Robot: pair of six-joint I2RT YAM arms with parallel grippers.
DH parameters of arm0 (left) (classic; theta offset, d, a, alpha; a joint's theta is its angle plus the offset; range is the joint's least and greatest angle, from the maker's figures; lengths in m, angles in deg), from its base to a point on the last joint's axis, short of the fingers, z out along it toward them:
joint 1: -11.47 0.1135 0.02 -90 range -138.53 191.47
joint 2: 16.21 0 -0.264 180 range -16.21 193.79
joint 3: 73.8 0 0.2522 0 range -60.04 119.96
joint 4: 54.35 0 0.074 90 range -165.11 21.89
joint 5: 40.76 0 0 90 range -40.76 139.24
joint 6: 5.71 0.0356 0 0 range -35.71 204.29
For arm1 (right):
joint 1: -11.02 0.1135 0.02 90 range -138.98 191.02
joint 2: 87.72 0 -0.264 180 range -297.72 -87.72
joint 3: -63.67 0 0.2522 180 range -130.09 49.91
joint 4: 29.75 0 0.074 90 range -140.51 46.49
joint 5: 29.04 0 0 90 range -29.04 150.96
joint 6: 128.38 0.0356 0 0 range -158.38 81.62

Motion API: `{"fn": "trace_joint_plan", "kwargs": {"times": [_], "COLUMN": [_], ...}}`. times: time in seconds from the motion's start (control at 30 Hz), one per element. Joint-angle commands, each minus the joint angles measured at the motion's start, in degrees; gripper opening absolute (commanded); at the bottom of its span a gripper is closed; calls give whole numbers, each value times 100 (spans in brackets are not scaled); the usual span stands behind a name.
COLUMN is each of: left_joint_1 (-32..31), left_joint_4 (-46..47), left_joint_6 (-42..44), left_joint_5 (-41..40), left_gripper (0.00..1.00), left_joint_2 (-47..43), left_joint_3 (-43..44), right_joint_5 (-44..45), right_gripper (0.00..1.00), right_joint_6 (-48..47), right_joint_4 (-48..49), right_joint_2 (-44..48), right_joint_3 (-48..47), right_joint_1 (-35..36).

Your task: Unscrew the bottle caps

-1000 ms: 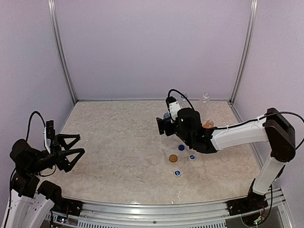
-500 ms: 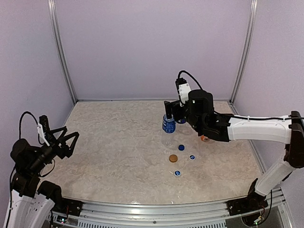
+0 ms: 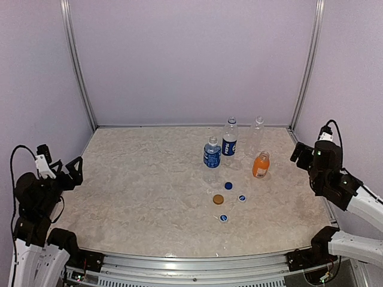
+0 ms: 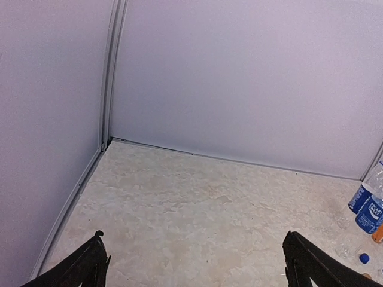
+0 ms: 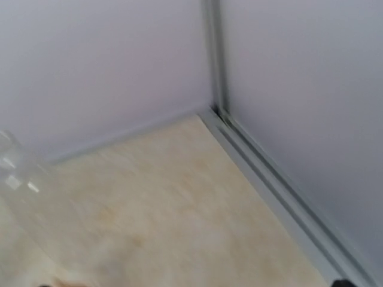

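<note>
Bottle caps (image 3: 228,185), three blue and one orange-brown, lie loose on the marbled table (image 3: 149,179), just in front of four upright bottles (image 3: 212,156). The left gripper (image 4: 194,270) and right gripper (image 3: 299,153) are spread wide and empty, well apart from them.

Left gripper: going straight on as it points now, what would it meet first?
Likely bare table or the back wall; depth is unclear. The left gripper, open, points past the bottles, which stand off to the right of its line.
</note>
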Motion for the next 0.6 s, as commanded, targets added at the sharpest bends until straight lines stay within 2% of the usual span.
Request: {"fn": "trace_joint_plan", "kwargs": {"times": [0.0, 0.23, 0.57], "left_joint_1": [83, 151, 320], "left_joint_4": [-172, -164, -146], "left_joint_6": [38, 36, 20], "left_joint_5": [-162, 35, 335], "left_gripper": [99, 99, 99], "left_joint_2": [108, 340, 558], "left_joint_3": [128, 108, 90], "right_joint_5": [-266, -819, -561], "right_gripper": [99, 99, 99], "right_joint_6": [858, 1216, 1544], "right_joint_4": [-735, -549, -409], "right_joint_2": [955, 1721, 1725], "right_joint_3": [954, 1848, 2245], "right_joint_1": [-118, -124, -124]}}
